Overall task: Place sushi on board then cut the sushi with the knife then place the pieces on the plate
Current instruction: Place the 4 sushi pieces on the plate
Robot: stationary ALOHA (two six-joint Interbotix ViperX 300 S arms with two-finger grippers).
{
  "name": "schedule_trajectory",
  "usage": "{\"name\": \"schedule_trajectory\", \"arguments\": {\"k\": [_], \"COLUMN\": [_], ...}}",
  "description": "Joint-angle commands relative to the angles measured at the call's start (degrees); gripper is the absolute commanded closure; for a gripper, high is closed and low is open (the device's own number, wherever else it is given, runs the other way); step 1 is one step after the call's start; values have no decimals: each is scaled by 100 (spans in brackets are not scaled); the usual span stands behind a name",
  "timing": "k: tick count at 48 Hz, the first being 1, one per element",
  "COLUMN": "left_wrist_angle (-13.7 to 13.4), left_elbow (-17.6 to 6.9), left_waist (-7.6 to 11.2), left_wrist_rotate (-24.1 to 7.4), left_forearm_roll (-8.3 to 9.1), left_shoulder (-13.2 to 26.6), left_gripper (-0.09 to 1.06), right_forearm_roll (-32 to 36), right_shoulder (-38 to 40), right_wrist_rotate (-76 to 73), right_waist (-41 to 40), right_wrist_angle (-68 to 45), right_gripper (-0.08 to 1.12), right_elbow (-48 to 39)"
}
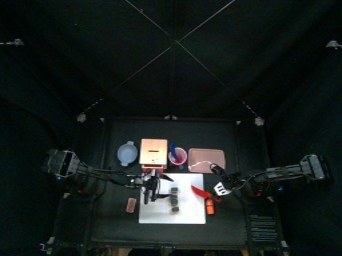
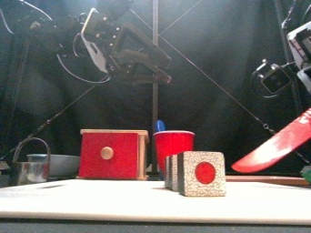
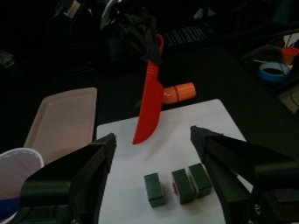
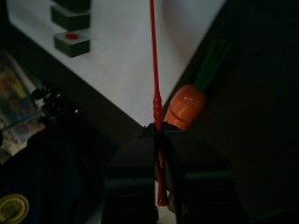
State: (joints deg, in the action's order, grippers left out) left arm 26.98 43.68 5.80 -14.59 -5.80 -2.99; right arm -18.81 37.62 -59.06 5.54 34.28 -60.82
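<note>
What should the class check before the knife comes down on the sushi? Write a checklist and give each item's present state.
1. Sushi on the white board: ok, it stands on it.
2. Red knife held: ok, the right pincer is shut on its handle.
3. Knife over the sushi: not ok, it hangs tilted off to one side.
4. Left pincer steadying the sushi: not ok, it is open above it and not touching.
5. Pink tray free for pieces: ok, nothing lies on the part that shows.
6. Carrot off the board: ok, it lies beside it.
</note>
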Motion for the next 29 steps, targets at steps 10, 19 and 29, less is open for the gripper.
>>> {"name": "schedule_trajectory", "arguments": {"k": [10,19,29], "left_wrist_angle": [211,211,211], "left_elbow": [0,44,70], "left_waist": [-18,-18,-18], "left_wrist_rotate": [0,0,0], "left_forearm_roll": [35,35,35], "left_shoulder": [-44,-26,-26], "left_gripper": [-2,-2,-2], "right_forearm_roll": [1002,1151,1143], "right_shoulder": [-316,-694,-1222], "right_wrist_rotate": [-2259,-2610,-2646], "right_waist": [624,914,967], "right_wrist_angle": [-88,-703,-1099], "right_gripper": [54,33,28], "right_elbow": [281,413,606]}}
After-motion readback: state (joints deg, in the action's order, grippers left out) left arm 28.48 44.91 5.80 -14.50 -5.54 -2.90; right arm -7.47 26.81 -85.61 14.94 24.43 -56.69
